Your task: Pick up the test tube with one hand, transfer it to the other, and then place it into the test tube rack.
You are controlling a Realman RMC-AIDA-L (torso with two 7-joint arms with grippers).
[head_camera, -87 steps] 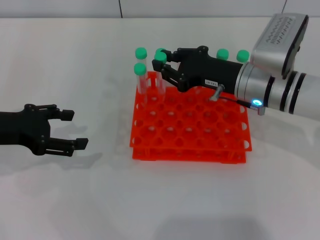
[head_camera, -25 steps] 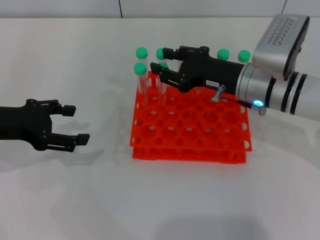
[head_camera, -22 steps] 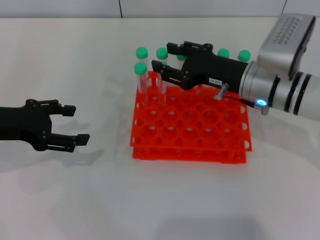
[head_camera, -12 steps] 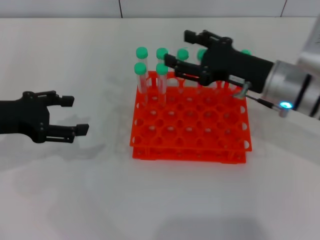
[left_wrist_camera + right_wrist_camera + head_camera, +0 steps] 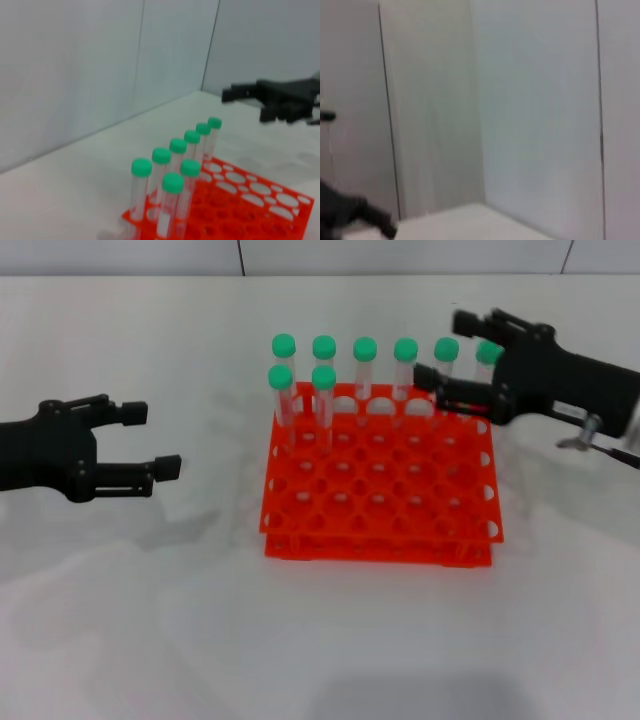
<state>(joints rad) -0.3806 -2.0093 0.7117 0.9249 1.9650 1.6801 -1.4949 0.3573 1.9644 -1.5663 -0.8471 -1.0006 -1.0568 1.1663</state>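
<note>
Tube [image 5: 323, 395] is standing upright, cap up, in the orange rack [image 5: 380, 480]; right gripper [image 5: 447, 355] is hanging beside it, jaws apart, empty; left gripper [image 5: 150, 440] likewise spread.

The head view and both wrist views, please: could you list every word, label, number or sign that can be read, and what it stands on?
None can be read.
The orange-red plastic test tube rack: no markings visible.
The green-capped clear tubes: pale patches on them in the left wrist view, too blurred to read.
The black left gripper and black right gripper: no legible label.
</note>
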